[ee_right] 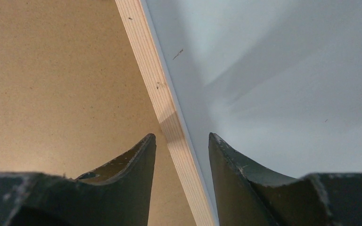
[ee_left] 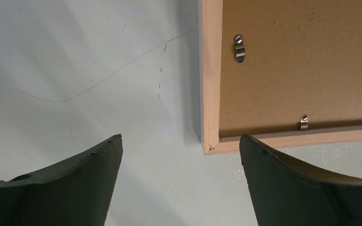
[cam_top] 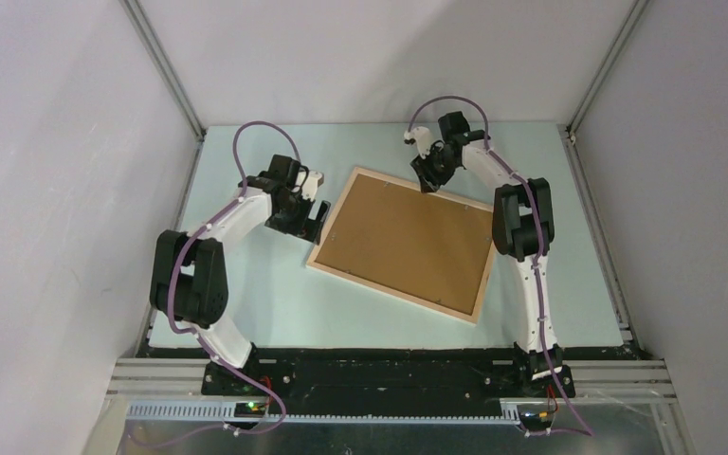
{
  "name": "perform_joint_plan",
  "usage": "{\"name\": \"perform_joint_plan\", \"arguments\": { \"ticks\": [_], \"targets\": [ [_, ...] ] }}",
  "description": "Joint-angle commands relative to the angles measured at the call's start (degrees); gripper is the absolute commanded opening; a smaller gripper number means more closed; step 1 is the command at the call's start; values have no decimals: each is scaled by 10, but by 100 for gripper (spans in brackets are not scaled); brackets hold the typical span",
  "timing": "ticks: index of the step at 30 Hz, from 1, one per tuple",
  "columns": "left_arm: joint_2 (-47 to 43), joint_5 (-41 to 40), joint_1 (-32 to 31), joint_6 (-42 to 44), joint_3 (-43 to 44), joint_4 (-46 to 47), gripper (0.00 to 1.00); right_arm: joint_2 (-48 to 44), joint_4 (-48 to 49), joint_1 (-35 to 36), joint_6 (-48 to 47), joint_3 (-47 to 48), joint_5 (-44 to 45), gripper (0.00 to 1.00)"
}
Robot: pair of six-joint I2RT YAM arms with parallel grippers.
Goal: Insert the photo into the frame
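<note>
One frame (ee_left: 210, 70) lies back-up mid-counter (cam_top: 246, 303), turned askew, with the brown backing board (cam_top: 403, 242) inside its rails. Two metal clips (ee_left: 238, 47) sit on the board near a left-side corner. Left jaws: spread wide, empty, over bare counter just left of the left rail. Right jaws: part spread, straddling the far rail, one finger (ee_right: 132, 165) over the board, the other over the counter, not pinching.

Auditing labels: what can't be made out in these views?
Photo: in no view; the backing board would cover it.
Right fingers straddle the frame rail in the right wrist view; gripping or just hovering, unclear.
Clips: left wrist view shows two, others cut off; too small in the top view.
</note>
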Motion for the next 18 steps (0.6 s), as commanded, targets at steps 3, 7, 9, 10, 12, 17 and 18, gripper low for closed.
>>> {"name": "perform_joint_plan", "arguments": {
  "ticks": [3, 7, 9, 10, 12, 17, 18],
  "targets": [
    [0, 10, 1, 0, 19, 5, 98, -75, 15, -27, 62, -60, -3, 55],
    [6, 12, 1, -2, 28, 6, 98, -198, 60, -52, 138, -184, 42, 65],
    [8, 16, 2, -6, 34, 6, 97, -253, 72, -65, 177, -246, 75, 69],
    [9, 16, 2, -6, 36, 6, 97, -270, 75, -70, 201, -287, 84, 70],
    [7, 18, 2, -9, 41, 6, 98, -315, 79, -88, 231, -340, 97, 71],
    [4, 17, 1, -11, 47, 6, 97, -388, 69, -166, 291, -429, 91, 72],
    [4, 18, 1, -11, 46, 6, 97, -392, 67, -185, 295, -438, 90, 72]
  ]
}}
